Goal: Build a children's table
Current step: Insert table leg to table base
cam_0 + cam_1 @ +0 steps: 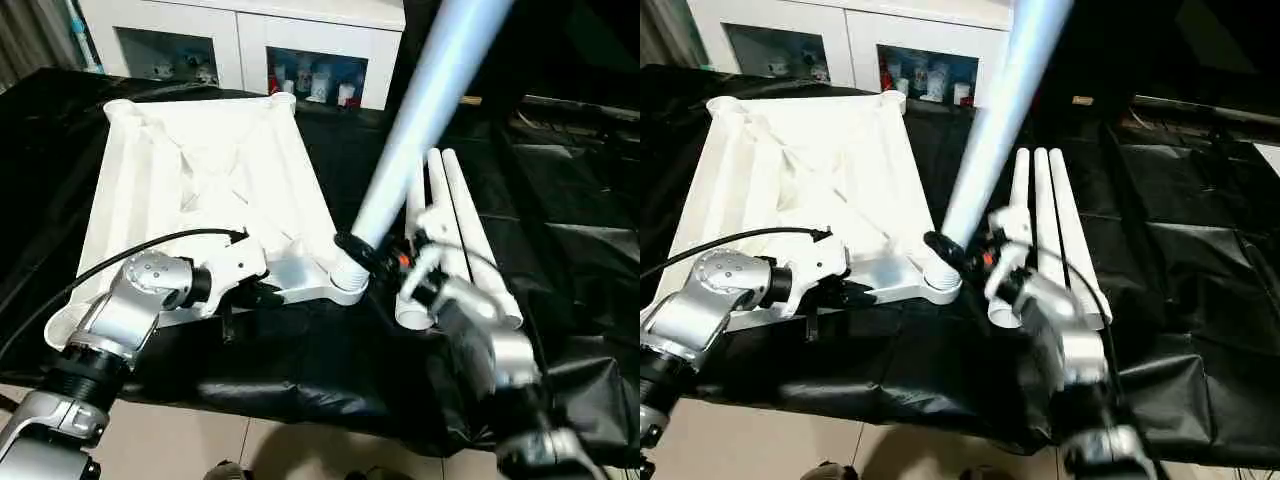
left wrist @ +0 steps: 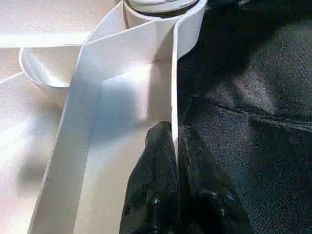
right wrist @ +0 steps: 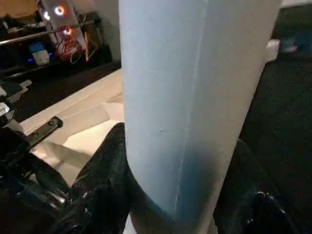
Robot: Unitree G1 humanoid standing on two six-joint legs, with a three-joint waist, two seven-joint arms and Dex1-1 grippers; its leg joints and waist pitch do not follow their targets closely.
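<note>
The white table top (image 1: 200, 170) lies underside up on the black-draped work table. My left gripper (image 1: 262, 293) is shut on the top's near rim wall (image 2: 173, 73), with its black fingers (image 2: 156, 161) pinching that thin wall close to the near right corner socket (image 1: 347, 280). A white leg (image 1: 430, 100) stands tilted in that socket, leaning up and to the right. My right gripper (image 1: 362, 252) is shut on the leg just above the socket, and its fingers (image 3: 105, 170) clasp the leg's base (image 3: 195, 73). Three more legs (image 1: 455, 220) lie side by side to the right.
A white cabinet (image 1: 250, 40) with glass doors stands behind the work table. The black cloth (image 1: 570, 260) is wrinkled on the right side. The table's near edge drops to a tiled floor (image 1: 200, 440). A black cable (image 1: 120, 255) loops over my left forearm.
</note>
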